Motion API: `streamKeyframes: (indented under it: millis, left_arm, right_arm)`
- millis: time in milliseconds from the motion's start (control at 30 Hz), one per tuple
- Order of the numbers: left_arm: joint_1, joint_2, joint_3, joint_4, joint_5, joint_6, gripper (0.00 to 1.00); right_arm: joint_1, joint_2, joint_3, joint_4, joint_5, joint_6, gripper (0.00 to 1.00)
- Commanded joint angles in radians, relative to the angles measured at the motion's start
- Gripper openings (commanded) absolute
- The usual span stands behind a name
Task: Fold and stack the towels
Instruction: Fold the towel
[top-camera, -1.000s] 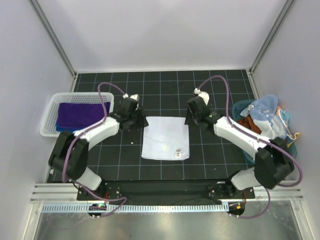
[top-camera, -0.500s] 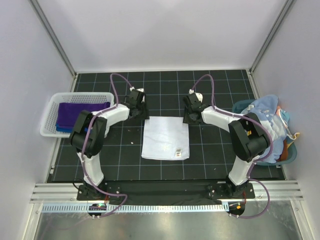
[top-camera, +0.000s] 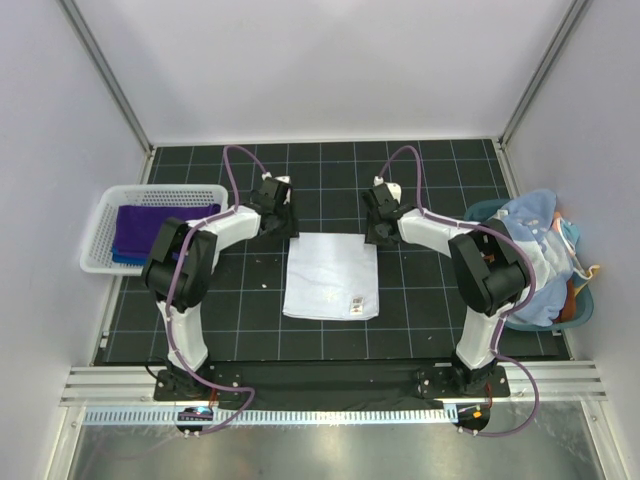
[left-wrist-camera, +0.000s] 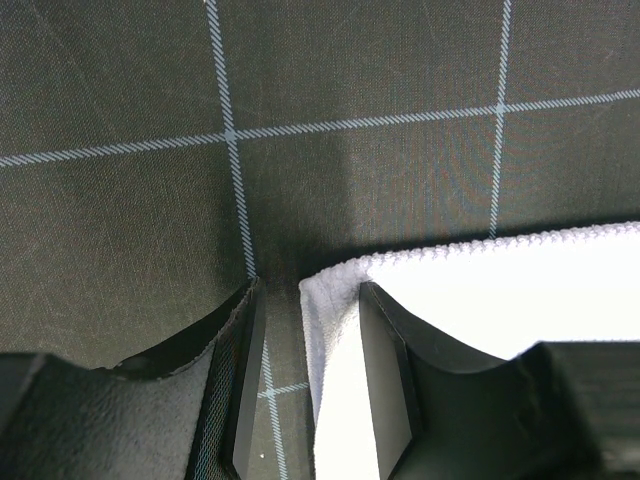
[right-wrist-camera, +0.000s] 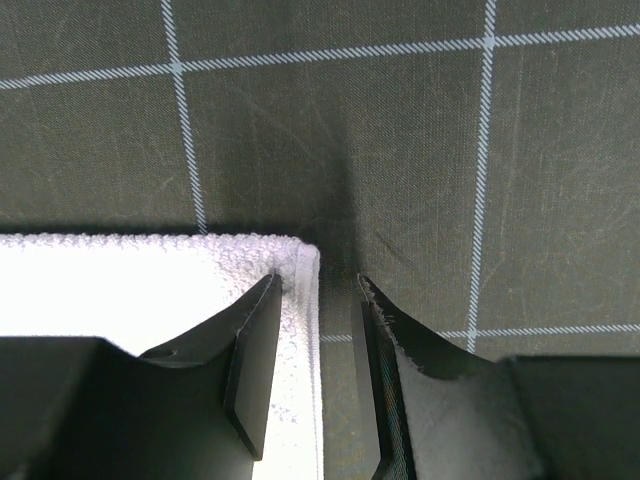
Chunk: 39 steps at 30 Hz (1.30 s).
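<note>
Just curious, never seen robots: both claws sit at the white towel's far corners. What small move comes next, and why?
Probably close both: the left gripper and right gripper each straddle a far corner of the flat white towel, jaws open, gripping nothing.

**Three towels, two arms, two containers**

Towels come to three: one white towel (top-camera: 331, 275) on the single black gridded mat (top-camera: 330, 170), plus one purple towel (top-camera: 160, 228) and one blue towel (top-camera: 124, 258) under it. One small tag (top-camera: 354, 303) shows on the white one. There are two robot arms, a left arm (top-camera: 215, 228) and a right arm (top-camera: 432, 232). They carry two grippers, the left gripper (left-wrist-camera: 310, 290) and the right gripper (right-wrist-camera: 316, 285), each with two fingers (left-wrist-camera: 385, 370). Containers number two: one white basket (top-camera: 100, 225) and one teal bin (top-camera: 480, 212), with one heap of mixed clothes (top-camera: 535, 235) whose pieces cannot be counted.
</note>
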Motion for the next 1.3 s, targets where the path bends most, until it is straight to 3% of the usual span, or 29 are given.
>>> streamKeyframes:
  millis: [0, 467, 867, 967, 1033, 1267]
  left_arm:
    - [0.005, 0.043, 0.012, -0.015, 0.003, 0.020, 0.46]
    - [0.007, 0.066, -0.002, -0.002, 0.003, 0.030, 0.43]
    - [0.008, 0.049, -0.005, 0.001, -0.008, 0.033, 0.37]
    - [0.011, 0.027, -0.002, -0.004, -0.006, 0.040, 0.38]
    - [0.011, 0.012, 0.004, -0.004, -0.005, 0.049, 0.46]
    - [0.013, -0.068, 0.042, -0.037, -0.019, 0.055, 0.48]
  right_arm:
    - [-0.011, 0.011, 0.041, 0.046, -0.004, -0.024, 0.41]
    - [-0.038, 0.043, 0.010, 0.128, -0.117, -0.038, 0.34]
    - [-0.061, 0.011, -0.025, 0.158, -0.149, -0.048, 0.34]
    - [-0.064, -0.007, -0.028, 0.171, -0.162, -0.054, 0.38]
    - [-0.063, -0.015, -0.027, 0.180, -0.165, -0.057, 0.38]
    - [-0.064, -0.030, -0.002, 0.174, -0.177, -0.058, 0.38]
